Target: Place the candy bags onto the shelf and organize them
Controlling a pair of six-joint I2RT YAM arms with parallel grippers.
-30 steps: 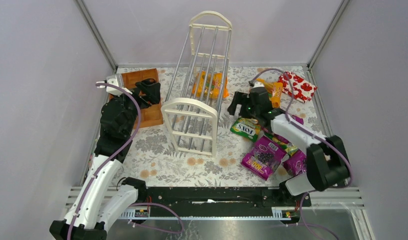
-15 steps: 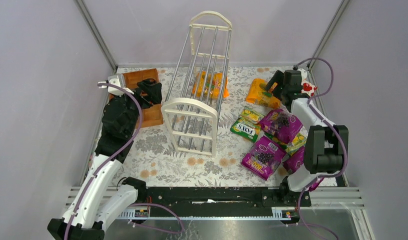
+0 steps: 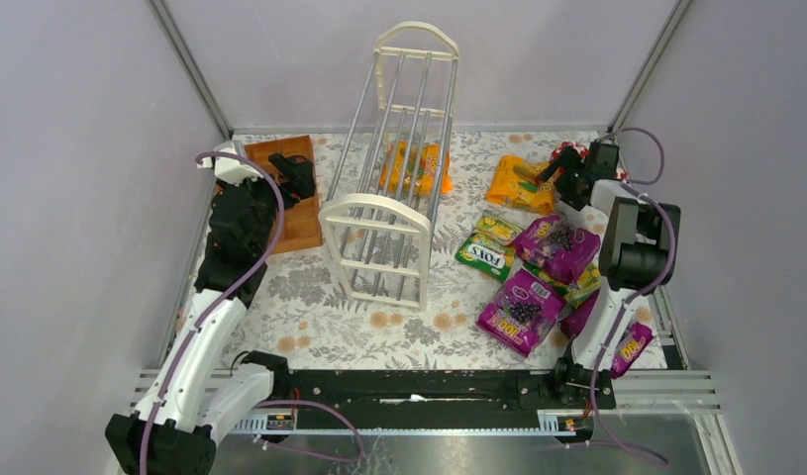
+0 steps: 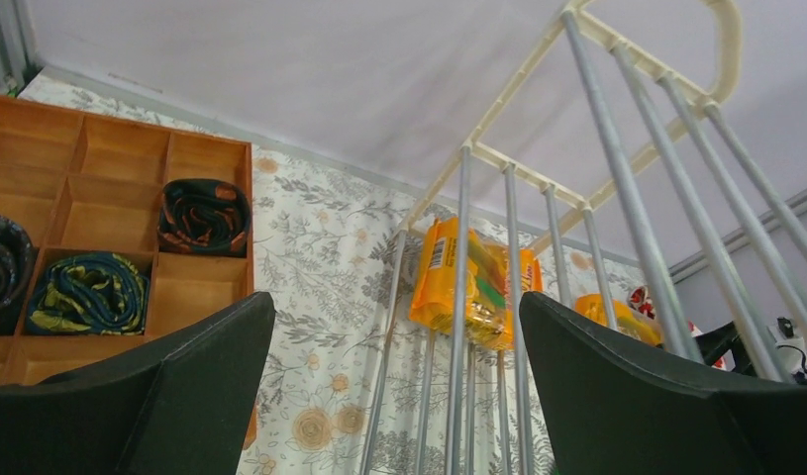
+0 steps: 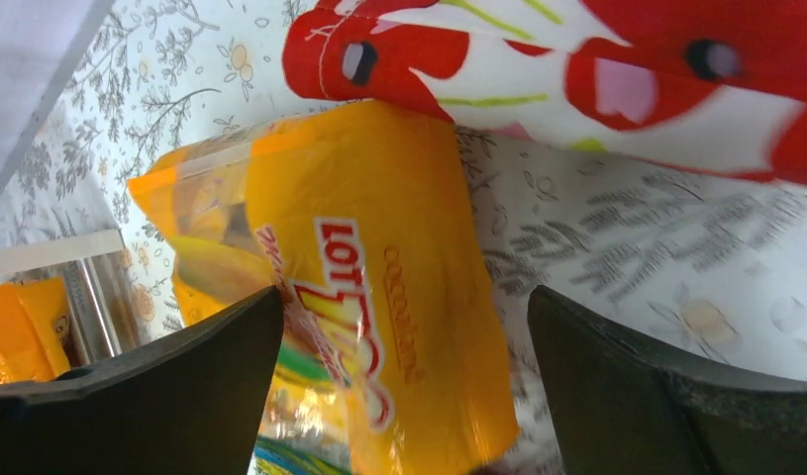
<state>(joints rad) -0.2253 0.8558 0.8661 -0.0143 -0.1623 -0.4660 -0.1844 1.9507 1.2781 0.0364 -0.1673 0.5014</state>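
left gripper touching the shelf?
Apart. The top view shows a strip of the patterned table top between the open left gripper and the shelf.

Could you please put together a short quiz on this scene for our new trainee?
1. True or false: the right gripper is shut on a purple bag.
2. What lies in the compartments of the wooden tray? A: rolled dark patterned items. B: green packets. C: loose sweets.
3. What colour is the candy bag seen through the rods of the shelf?

Key: 1 false, it is open and holds nothing; 2 A; 3 orange.
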